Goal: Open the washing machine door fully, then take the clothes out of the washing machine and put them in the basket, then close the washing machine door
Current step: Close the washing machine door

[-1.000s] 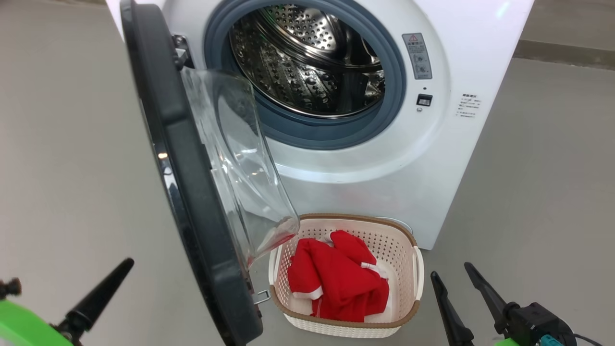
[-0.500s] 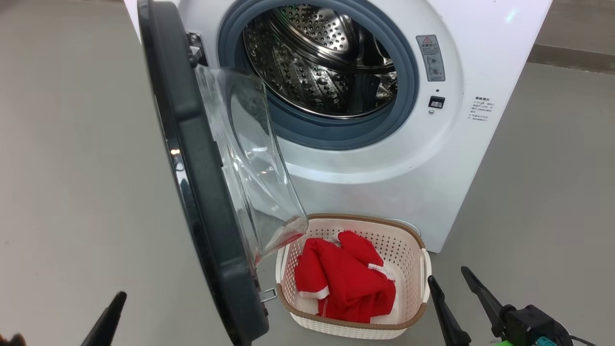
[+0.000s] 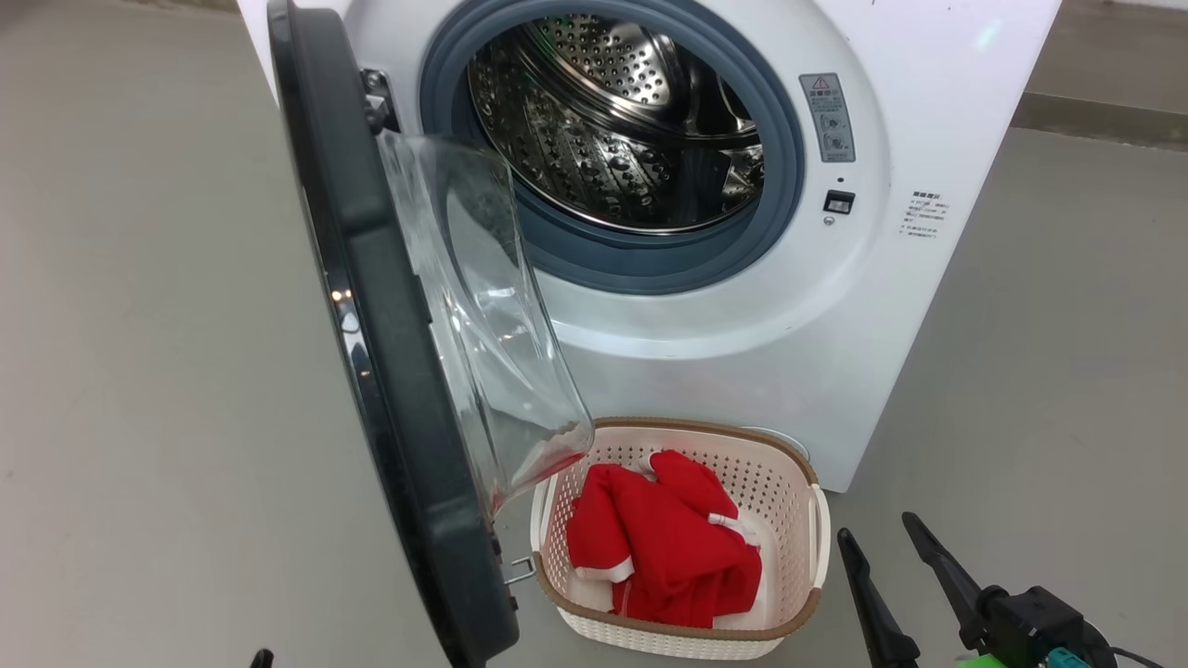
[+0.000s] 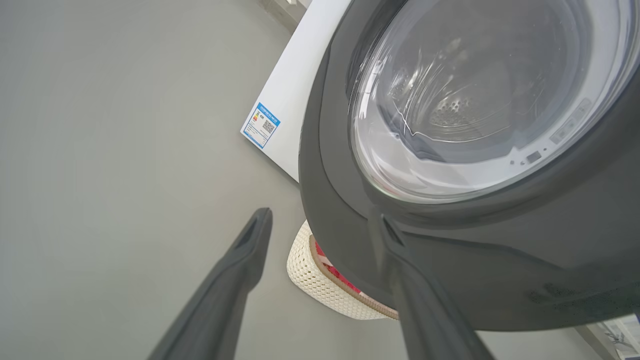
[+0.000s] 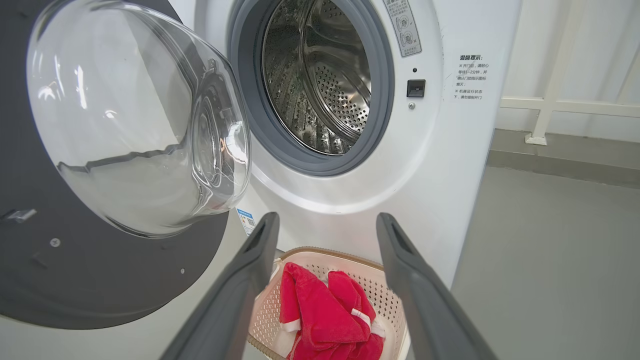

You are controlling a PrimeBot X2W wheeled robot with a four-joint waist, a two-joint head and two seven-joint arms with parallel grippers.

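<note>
On the smooth grey floor (image 3: 139, 371) before me stands the big white front-loading washing machine (image 3: 835, 353), its perforated steel drum (image 3: 613, 121) bare inside the grey rubber ring (image 3: 650, 269). Its large round door with the black rim (image 3: 371, 306) is swung out on the hinge at my left and stands upright, nearly edge-on to my head view, the clear glass bowl bulging to my right, over the basket's left edge. From my left wrist I see the door's outer face and a blue sticker (image 4: 260, 125) on the machine's front; from my right wrist, the door's inner face, and a white wall with a pale rail (image 5: 565, 105) behind the machine.

The small cream perforated plastic basket with the brown rim (image 3: 687, 425) sits on the floor at the foot of the machine's front. The bright red clothes with white cuffs (image 3: 664, 547) lie bunched in it, toward its near left side, its far right corner bare.

My right gripper (image 3: 880, 529) hangs just right of the basket, fingers spread, holding nothing. My left gripper (image 4: 324, 217) is spread too, close by the door's lower rim; I cannot tell whether it touches.
</note>
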